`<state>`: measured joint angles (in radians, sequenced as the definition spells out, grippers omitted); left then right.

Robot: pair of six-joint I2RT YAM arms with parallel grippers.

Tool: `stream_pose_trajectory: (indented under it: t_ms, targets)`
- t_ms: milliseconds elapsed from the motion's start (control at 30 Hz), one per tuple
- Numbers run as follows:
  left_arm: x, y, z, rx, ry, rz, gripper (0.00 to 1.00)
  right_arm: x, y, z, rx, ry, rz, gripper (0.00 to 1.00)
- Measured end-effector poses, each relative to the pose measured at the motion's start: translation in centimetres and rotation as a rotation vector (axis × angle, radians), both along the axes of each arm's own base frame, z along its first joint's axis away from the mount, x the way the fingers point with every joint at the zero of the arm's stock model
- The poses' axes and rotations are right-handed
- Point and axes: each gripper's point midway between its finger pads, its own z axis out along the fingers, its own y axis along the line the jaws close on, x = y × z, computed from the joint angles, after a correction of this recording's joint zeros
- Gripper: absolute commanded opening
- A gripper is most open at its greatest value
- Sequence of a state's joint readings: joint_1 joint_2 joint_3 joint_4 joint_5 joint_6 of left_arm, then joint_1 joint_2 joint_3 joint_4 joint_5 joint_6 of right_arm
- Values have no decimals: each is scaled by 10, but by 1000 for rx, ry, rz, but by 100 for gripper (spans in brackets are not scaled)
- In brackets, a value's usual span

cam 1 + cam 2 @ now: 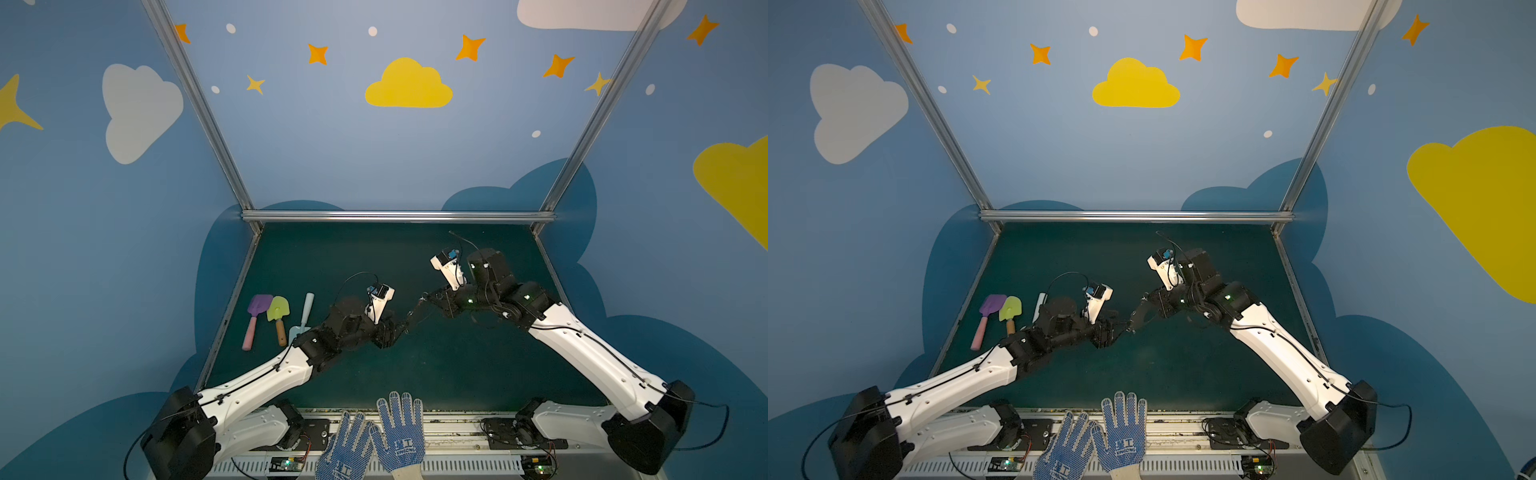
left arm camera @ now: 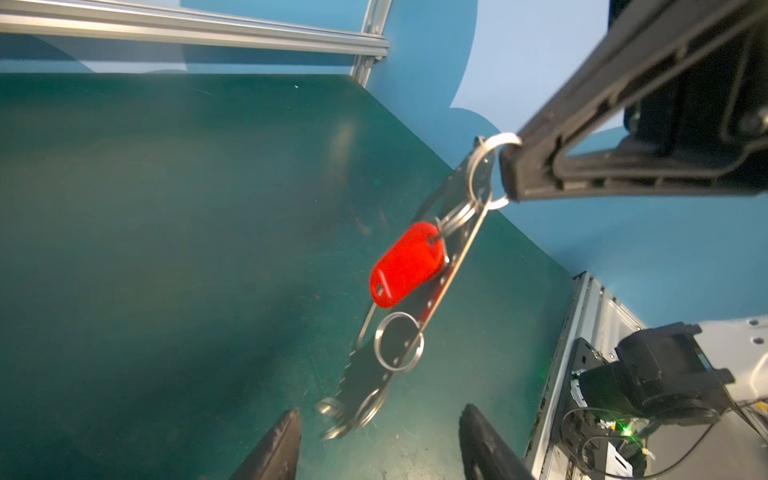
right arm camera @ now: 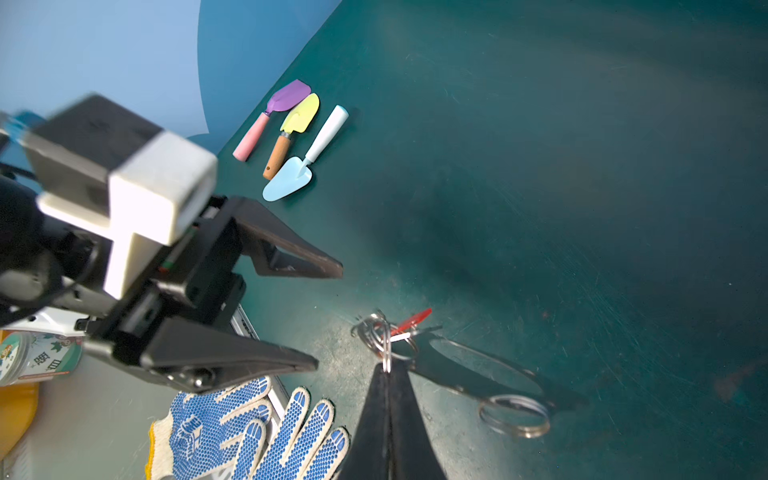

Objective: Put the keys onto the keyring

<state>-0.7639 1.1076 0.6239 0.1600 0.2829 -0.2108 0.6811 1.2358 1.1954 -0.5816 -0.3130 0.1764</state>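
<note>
The keyring (image 2: 457,266), a flat grey plate with a long oval hole and several wire split rings, hangs tilted above the green mat. My right gripper (image 2: 509,174) is shut on a split ring at its upper end, and the right wrist view shows the pinch (image 3: 387,368) on that ring. The red tag (image 2: 407,264) of the keys hangs from a ring against the plate; its edge (image 3: 411,322) shows in the right wrist view. I cannot make out the metal key. My left gripper (image 2: 380,419) is open just short of the plate's lower end and touches nothing. In both top views the grippers meet mid-table (image 1: 395,332) (image 1: 1136,316).
Three pastel toy shovels (image 1: 277,318) lie at the mat's left edge. A pair of blue-dotted work gloves (image 1: 374,436) rests on the front rail between the arm bases. Aluminium frame rails (image 1: 399,216) and blue walls close in the back and sides.
</note>
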Motion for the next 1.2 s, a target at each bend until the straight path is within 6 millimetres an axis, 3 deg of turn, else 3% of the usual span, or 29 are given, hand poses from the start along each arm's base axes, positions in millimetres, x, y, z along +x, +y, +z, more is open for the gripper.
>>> stream_pose_trajectory:
  t_ms: [267,567,833,967,1100,1200]
  targets:
    - [8,-16,-4,32,-42,-16,63,0,6,7,45,9,5,0]
    - [25,-33,-2,48,-73,-23,39,-1,9,10,71,21,6,0]
    - [26,-41,-2,44,-73,-49,4,0,9,11,71,17,3,0]
    - [20,-46,3,27,-72,-83,4,3,11,15,73,11,1,0]
    - [20,-44,7,3,-49,-75,4,10,11,15,62,9,-18,18]
    - [21,-38,8,-21,-21,-50,4,22,0,17,54,-9,-73,26]
